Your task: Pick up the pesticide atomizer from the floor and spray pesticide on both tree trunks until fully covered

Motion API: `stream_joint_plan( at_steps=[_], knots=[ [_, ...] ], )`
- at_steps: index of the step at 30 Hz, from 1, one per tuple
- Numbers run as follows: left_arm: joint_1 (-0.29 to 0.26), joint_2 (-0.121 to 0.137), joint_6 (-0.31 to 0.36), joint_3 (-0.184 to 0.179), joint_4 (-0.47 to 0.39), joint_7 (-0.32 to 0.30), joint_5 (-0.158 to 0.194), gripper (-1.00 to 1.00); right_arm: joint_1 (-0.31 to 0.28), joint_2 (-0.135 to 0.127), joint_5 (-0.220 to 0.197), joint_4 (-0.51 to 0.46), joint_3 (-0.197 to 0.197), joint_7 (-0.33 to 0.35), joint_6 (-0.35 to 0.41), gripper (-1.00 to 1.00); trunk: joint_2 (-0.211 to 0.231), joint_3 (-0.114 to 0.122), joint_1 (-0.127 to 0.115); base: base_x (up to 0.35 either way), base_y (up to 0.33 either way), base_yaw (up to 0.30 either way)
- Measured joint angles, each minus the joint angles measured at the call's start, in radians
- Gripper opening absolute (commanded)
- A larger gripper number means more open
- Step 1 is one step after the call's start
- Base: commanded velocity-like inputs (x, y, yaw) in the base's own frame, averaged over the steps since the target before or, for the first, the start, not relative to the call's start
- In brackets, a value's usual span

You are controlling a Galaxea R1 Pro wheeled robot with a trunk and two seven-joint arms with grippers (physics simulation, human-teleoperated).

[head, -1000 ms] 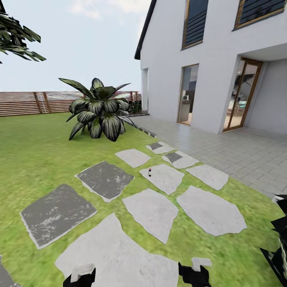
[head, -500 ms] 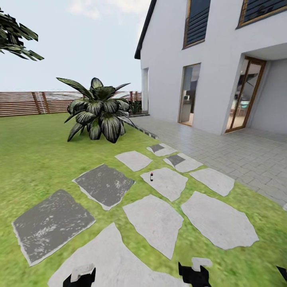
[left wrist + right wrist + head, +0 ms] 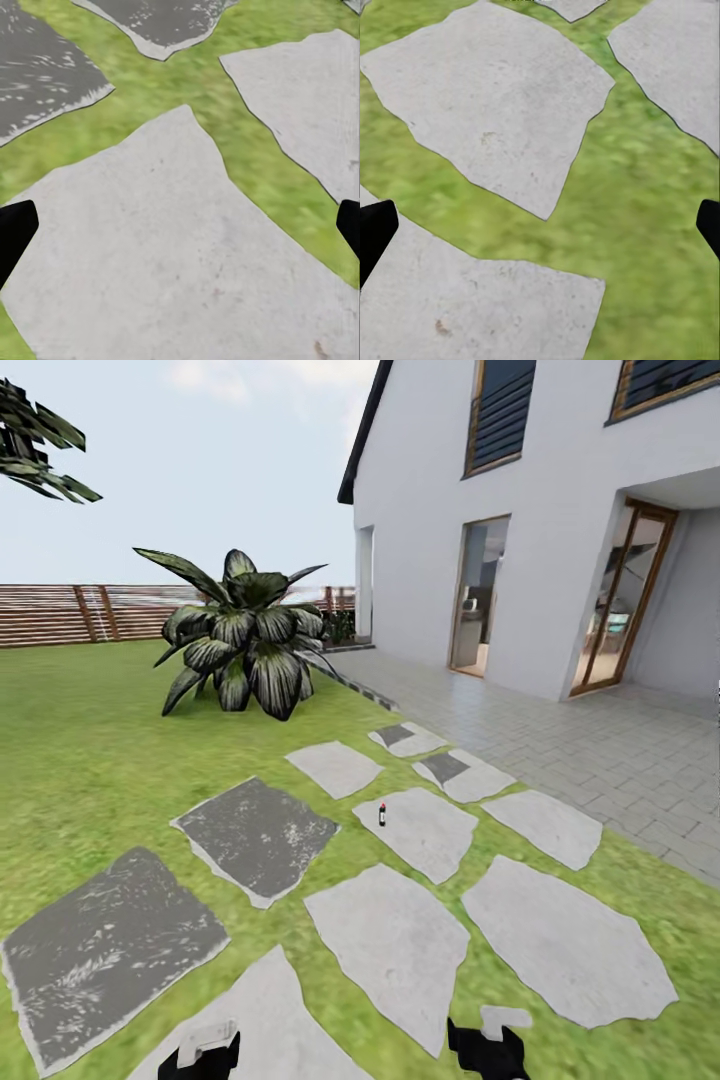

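Approach phase | tiny black red-tipped pesticide atomizer (image 3: 381,814) standing upright on pale flagstone (image 3: 420,830) | both grippers hanging spread, empty | advisable: centring bottle before reaching.

No text, label, brand, number or sign can be read anywhere.

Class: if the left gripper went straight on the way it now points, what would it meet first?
Most likely the pale stepping stone lying directly ahead of the left gripper; nothing shows between them, though depth is hard to judge.
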Motion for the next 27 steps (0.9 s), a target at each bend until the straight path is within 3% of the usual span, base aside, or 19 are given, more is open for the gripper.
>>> stream_joint_plan(
  at_steps=[27],
  knots=[
    [0.001,0.001,0.0,0.001,-0.003,-0.001,-0.001,1.0,0.0,-0.001,0.0,0.0,0.001,0.0,0.0,1.0,0.0,0.0,0.0,0.333,0.161,-0.11]
  ],
)
